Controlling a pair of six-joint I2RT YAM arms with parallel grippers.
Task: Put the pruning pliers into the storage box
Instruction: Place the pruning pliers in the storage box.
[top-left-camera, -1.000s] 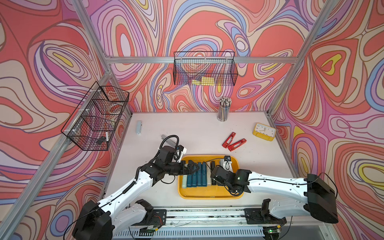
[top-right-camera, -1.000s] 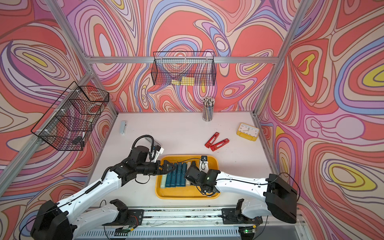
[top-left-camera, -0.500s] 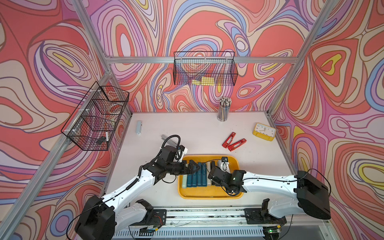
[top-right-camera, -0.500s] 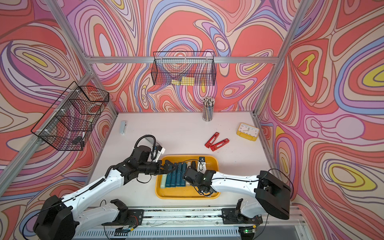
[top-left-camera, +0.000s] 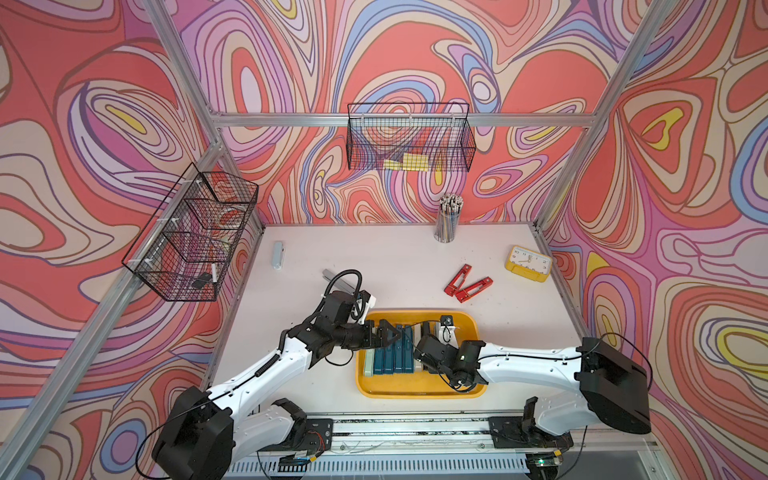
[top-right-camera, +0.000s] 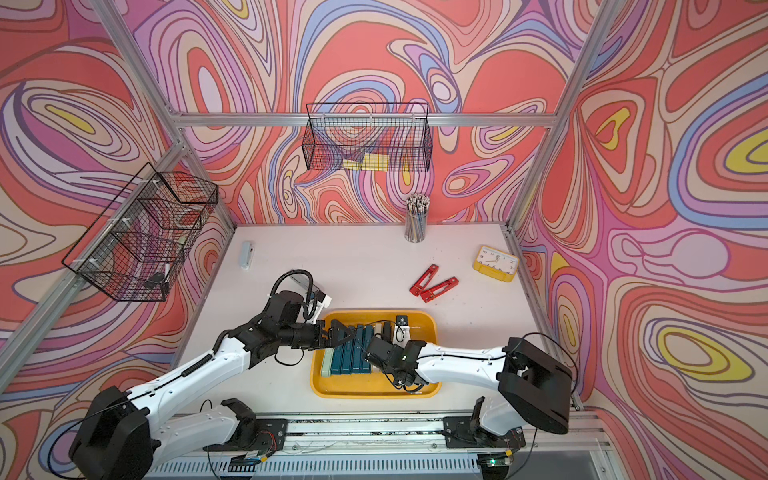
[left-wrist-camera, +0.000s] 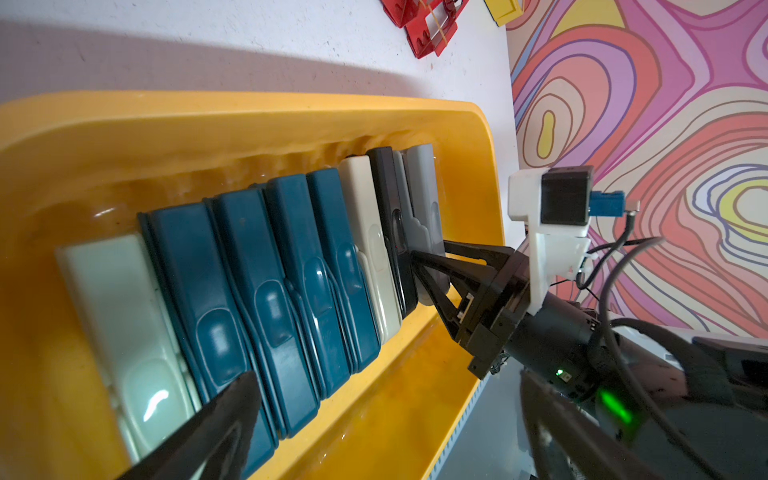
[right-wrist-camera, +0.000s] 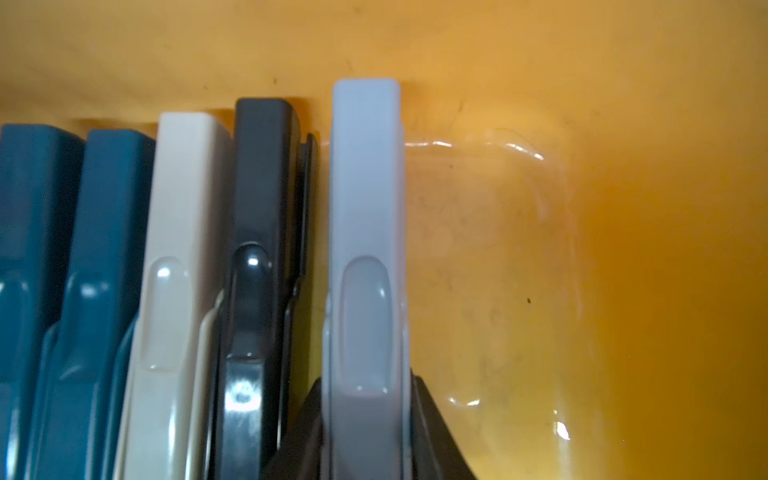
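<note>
- Right gripper (left-wrist-camera: 430, 254) is clamped on the grey pliers (right-wrist-camera: 365, 232), with one finger on each long flank. In the right wrist view we see the fingers (right-wrist-camera: 428, 436) pressed against its sides.
- Left gripper (top-left-camera: 387, 333) is spread wide with nothing between its fingers. It hangs over the far ends of the teal pliers (left-wrist-camera: 266, 270); we cannot tell whether it touches them.
- Grey pliers sit inside the storage box (top-left-camera: 415, 392), last in the row on the robot's right, top face up.
- Its long axis runs from the near rim to the far rim, across the box's short way. The free end points at the far wall and shows ahead of its neighbours' ends.
- We cannot tell whether it rests on the floor or is lifted.
- Row order from the left: pale green pliers (left-wrist-camera: 124, 299), four teal, beige pliers (left-wrist-camera: 368, 232), black pliers (left-wrist-camera: 388, 195), then grey.
- All lie parallel, flank to flank. We note a thin gap between black and grey in the right wrist view.
- Room: the box floor is bare to the right of the grey one, up to the right wall. A bare strip also runs along the near rim. The pale green one lies close to the left wall.
- Two red pliers (top-left-camera: 467, 283) lie on the table (top-left-camera: 395, 257) beyond the far rim. They form a V, with their long axes slanted.
- A pale bar tool (top-left-camera: 277, 254) lies near the table's left edge, its long axis running front to back.
- Clock (top-left-camera: 528, 264) and pencil cup (top-left-camera: 446, 226) stand well apart from the box.
</note>
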